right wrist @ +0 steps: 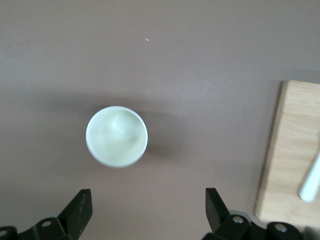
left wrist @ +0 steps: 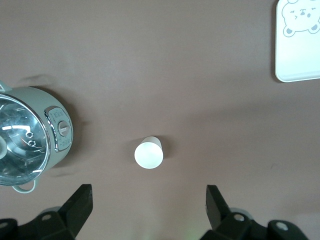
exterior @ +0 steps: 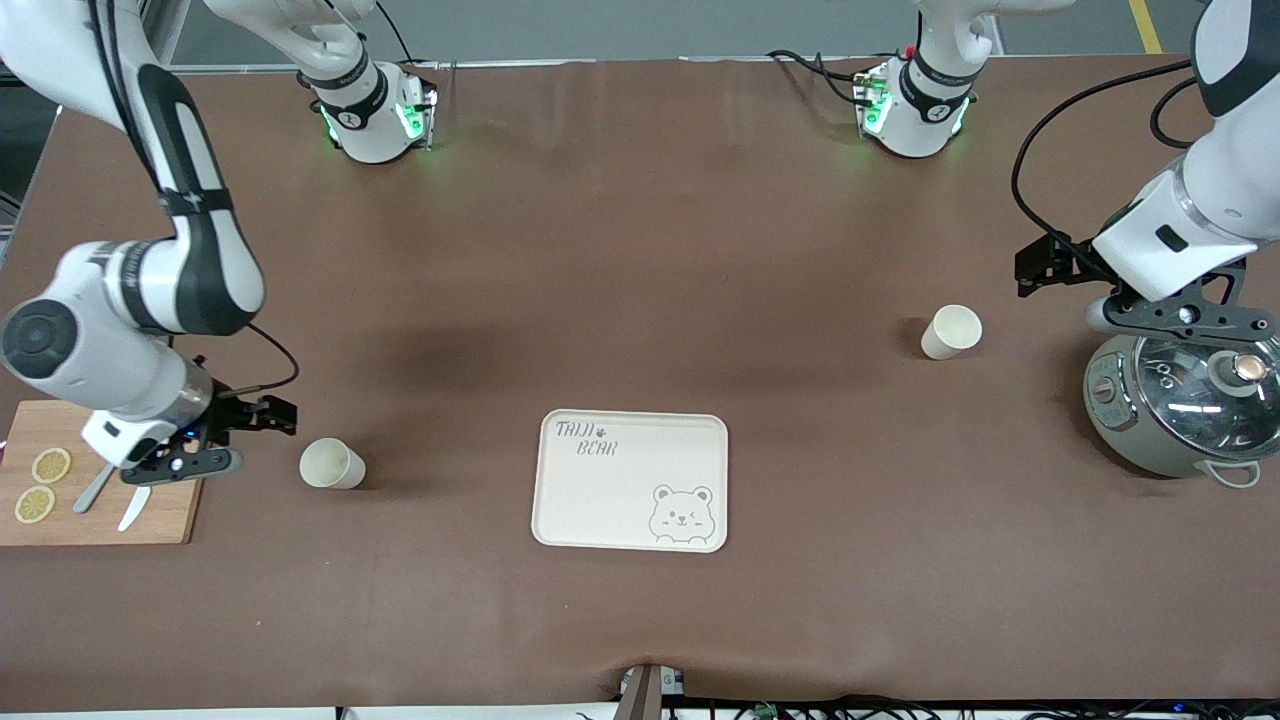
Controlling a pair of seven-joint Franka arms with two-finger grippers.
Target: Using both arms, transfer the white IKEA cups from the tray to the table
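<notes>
Cream-white and handleless, two small tapered tumblers stand upright on the matte brown table (exterior: 640, 250), off the tray. One cream-white cup (exterior: 332, 464) is placed toward the right arm's end, beside the pale wooden cutting board (exterior: 170, 520) that carries lemon slices (exterior: 51, 465) and a knife (exterior: 133, 508). The other cream-white cup (exterior: 951, 332) is placed toward the left arm's end, near the grey-green cooker with a glass lid (exterior: 1180, 405), and farther from the front camera than the first. Between them lies the cream-white rounded rectangular tray (exterior: 632, 480) with its bear drawing; nothing is seen on it, so the task is judged complete or nearly so.

The right gripper (exterior: 215, 440) is raised over the edge of the cutting board, its black fingers (right wrist: 80, 210) spread wide and empty, with its cup seen below in the right wrist view. The left gripper (exterior: 1150, 300) hangs above the cooker, its fingers (left wrist: 82, 200) likewise parted and holding nothing.

Each cup is judged light, stiff and smooth-walled, probably plastic, so it could slip or tip if pinched near the rim. Should either be taken up again, a grip across the side wall, around mid-height, would be the safer hold, with the jaws straddling the body squarely. Little force should be needed.
</notes>
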